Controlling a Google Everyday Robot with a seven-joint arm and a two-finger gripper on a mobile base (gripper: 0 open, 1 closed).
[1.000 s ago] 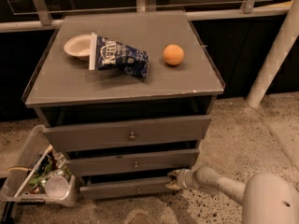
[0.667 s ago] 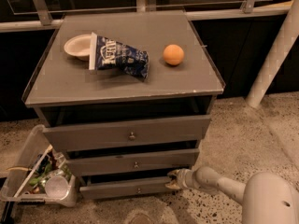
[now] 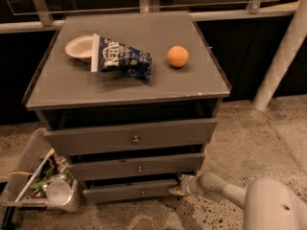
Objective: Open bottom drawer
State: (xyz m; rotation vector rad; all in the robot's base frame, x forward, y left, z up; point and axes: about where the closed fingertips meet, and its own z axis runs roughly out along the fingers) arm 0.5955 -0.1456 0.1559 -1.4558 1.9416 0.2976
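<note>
Bottom drawer: narrow grey wooden drawer [image 3: 125, 191] with tiny knob, lowest in the grey desk [image 3: 144, 87].
Claw: my claw [image 3: 178, 186], low at the desk's right front corner; open.

end effector [image 3: 179, 186] at right end of bottom drawer [image 3: 129, 192], bin [image 3: 71, 204] left of cabinet [image 3: 124, 87], orange [image 3: 178, 56] on its top

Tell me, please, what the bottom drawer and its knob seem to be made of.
The bottom drawer looks like matte grey-painted wood: flat, dull front. Its knob seems metal, judging by a small glint. The gripper sits at the drawer's right end.
</note>
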